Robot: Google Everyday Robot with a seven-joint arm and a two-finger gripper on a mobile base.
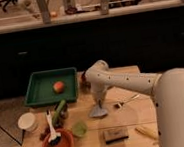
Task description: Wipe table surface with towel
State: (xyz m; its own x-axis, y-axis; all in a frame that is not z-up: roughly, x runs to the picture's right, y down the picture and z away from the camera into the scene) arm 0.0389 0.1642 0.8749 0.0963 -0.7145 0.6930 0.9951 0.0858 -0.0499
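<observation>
Camera view: close to you sit the orange bowl (58, 145), the small green cup (79, 128) and the brown sponge (116, 134). Further back, your gripper (97, 109) presses down on the towel (97, 112) in the middle of the table surface (136, 114); I cannot tell its grip. Wipe too wide and you could knock the cup over. The green tray (39, 89) is farthest.
</observation>
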